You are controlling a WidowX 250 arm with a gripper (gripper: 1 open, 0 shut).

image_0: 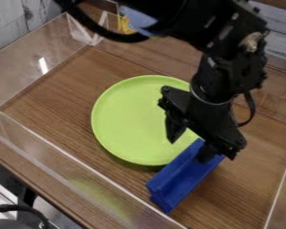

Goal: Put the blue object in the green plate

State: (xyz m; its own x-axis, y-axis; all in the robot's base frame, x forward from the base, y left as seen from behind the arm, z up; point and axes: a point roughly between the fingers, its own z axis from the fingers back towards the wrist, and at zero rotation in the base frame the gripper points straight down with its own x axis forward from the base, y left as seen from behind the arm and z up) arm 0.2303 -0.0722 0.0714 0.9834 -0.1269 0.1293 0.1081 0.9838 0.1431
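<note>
The green plate (pixel 136 116) lies flat in the middle of the wooden table. The blue object (pixel 181 181) is a ridged block lying on the wood at the plate's near right rim, its far end tilted up toward the gripper. My gripper (pixel 196 143) points down over that upper end. Its black fingers (pixel 174 125) stand spread apart on either side of the block's top and look open. The arm hides the plate's right edge and the block's far tip.
Clear acrylic walls (pixel 38 67) enclose the wooden table (pixel 74 80) on the left, front and right. A yellow item (pixel 129 25) sits at the back, partly behind the arm. The front wall stands close to the block.
</note>
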